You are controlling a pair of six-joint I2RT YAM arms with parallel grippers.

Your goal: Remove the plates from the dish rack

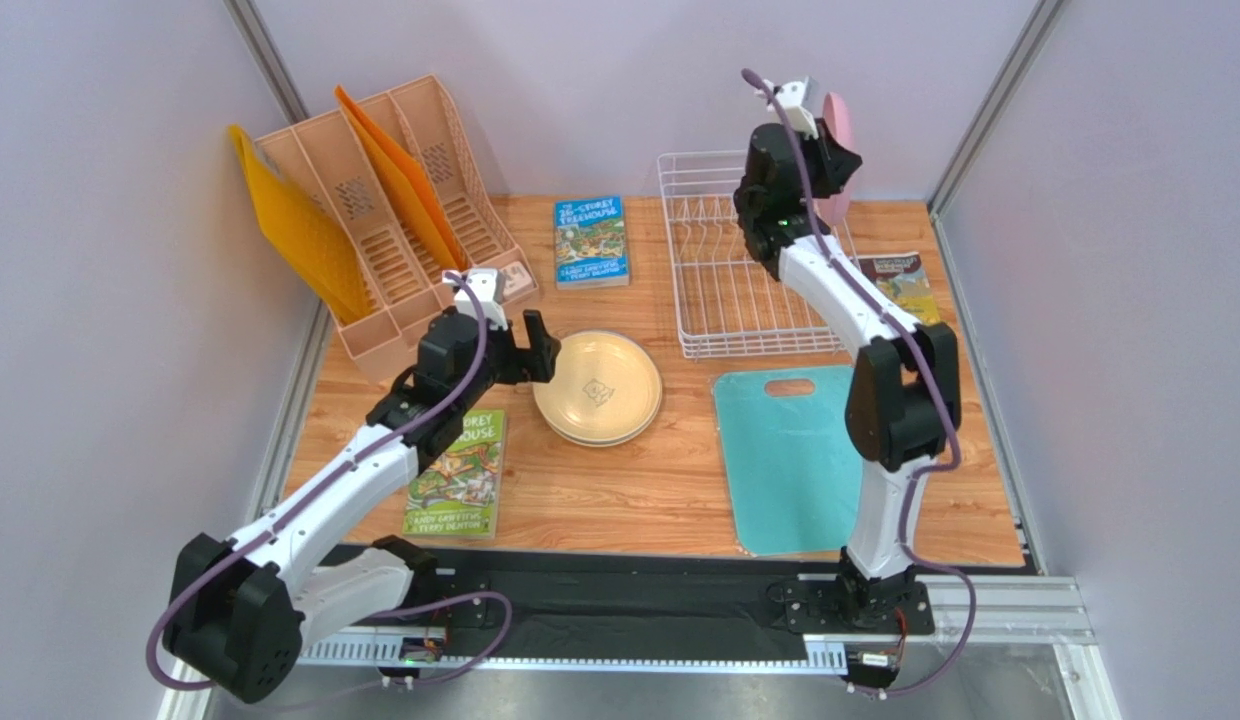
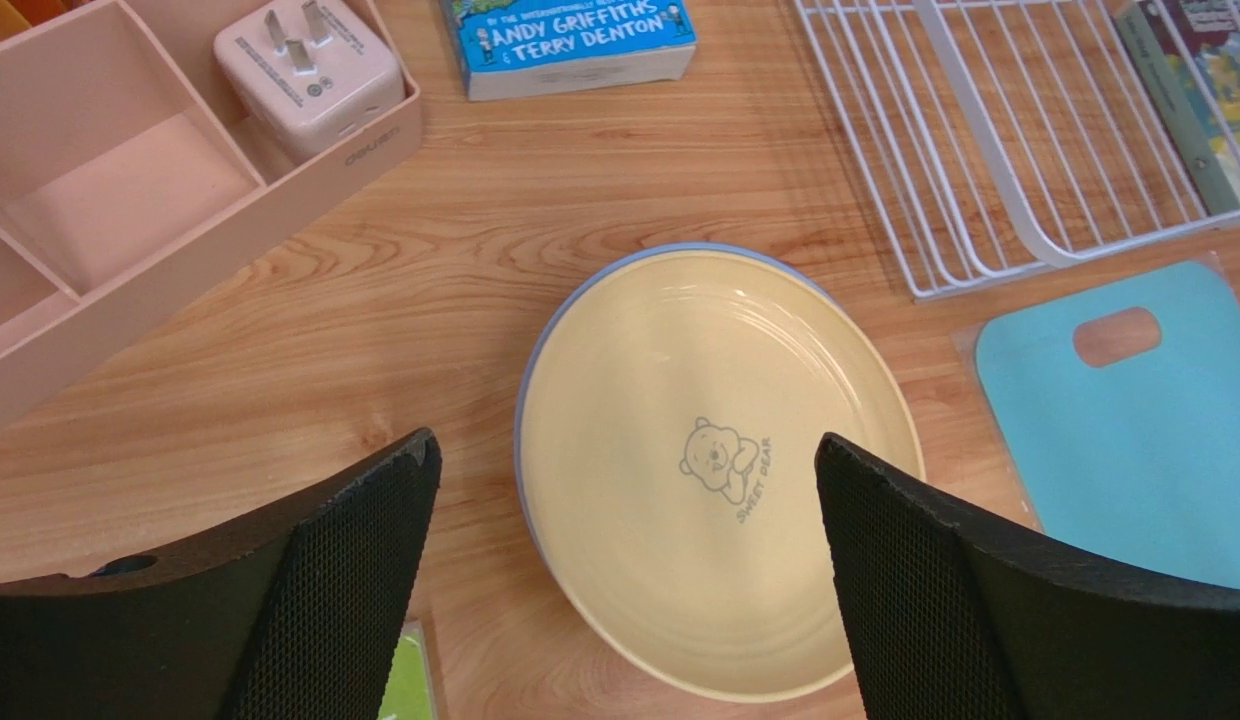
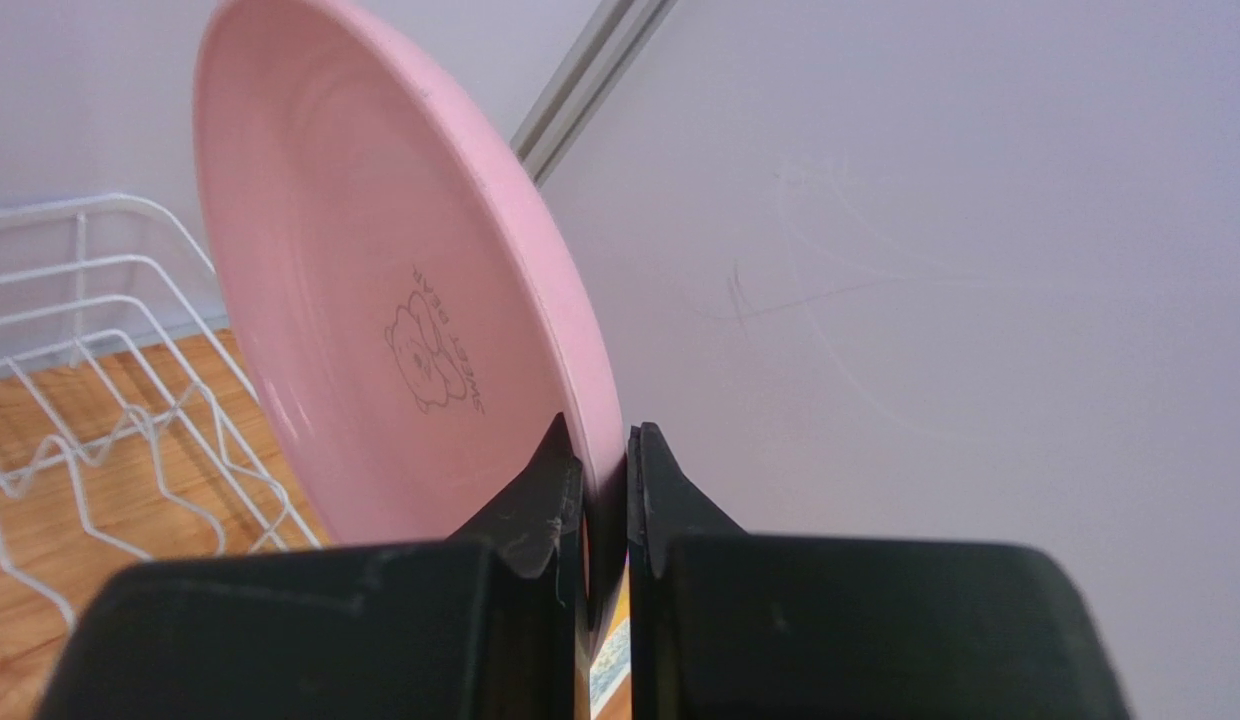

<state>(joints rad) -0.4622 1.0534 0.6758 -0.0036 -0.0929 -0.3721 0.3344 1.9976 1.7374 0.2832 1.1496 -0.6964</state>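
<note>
A cream-yellow plate (image 1: pixel 596 387) lies face up on the table, on top of a light blue plate whose rim (image 2: pixel 524 435) shows at its left edge. My left gripper (image 2: pixel 626 447) hangs open well above the table, by this stack's left edge, its fingers (image 2: pixel 356 555) wide apart with nothing between them. Above the far right of the white dish rack (image 1: pixel 731 255), my right gripper (image 3: pixel 596 450) is shut on the rim of the pink plate (image 3: pixel 386 300), holding it on edge in the air. In the top view the pink plate (image 1: pixel 841 150) shows behind the right wrist. No plate shows in the rack's prongs (image 3: pixel 100 390).
A peach file organizer (image 1: pixel 378 210) with orange folders stands at the back left, a white plug adapter (image 2: pixel 303 75) in its front tray. Books lie at the back middle (image 1: pixel 590 240), front left (image 1: pixel 458 477) and right of the rack (image 1: pixel 900 282). A teal cutting board (image 1: pixel 789 458) lies front right.
</note>
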